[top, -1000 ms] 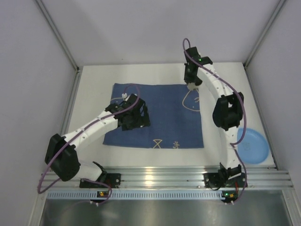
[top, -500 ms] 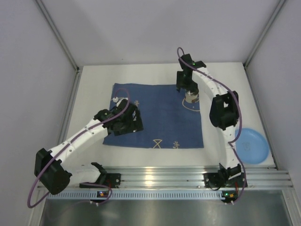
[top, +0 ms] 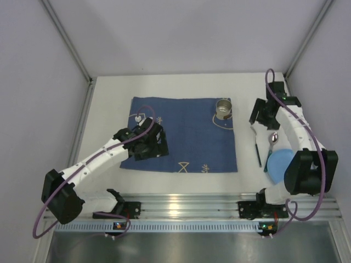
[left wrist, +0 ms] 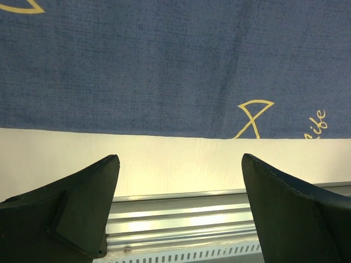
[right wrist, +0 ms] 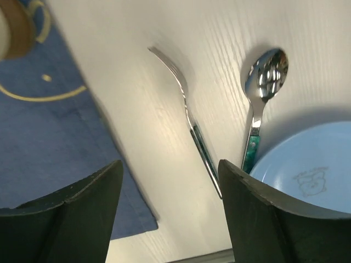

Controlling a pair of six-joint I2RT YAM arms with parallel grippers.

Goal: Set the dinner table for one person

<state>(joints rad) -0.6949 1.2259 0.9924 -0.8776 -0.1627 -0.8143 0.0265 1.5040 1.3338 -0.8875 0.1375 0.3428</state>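
Drawn back a little toward the near edge since a second ago, my left gripper [top: 148, 143] hovers above the left part of the dark blue mat [top: 186, 131]. My right arm has swung off the mat's far right corner to the bare tabletop beside it, its jaws parting on the way.

The dinner table [top: 109, 104] fills the whole work area, and the mat lies flat across its middle. My left jaws stand as wide as they go, holding and touching nothing, with the mat's near edge below them.

A metal cup [top: 222, 108] stands upright on the far right corner of the mat, so that piece looks placed.

My right gripper [right wrist: 170, 164] is open and empty, apart from everything, above the table just right of the mat. Under it lies the fork [right wrist: 189, 118], then the spoon [right wrist: 256, 118], whose handle reaches the rim of the light blue plate [right wrist: 307, 170] at the near right.

By my reckoning the setting is under halfway. The mat and cup are in place, while the plate, fork and spoon are all still off the mat. The fork looks like my nearest pick.
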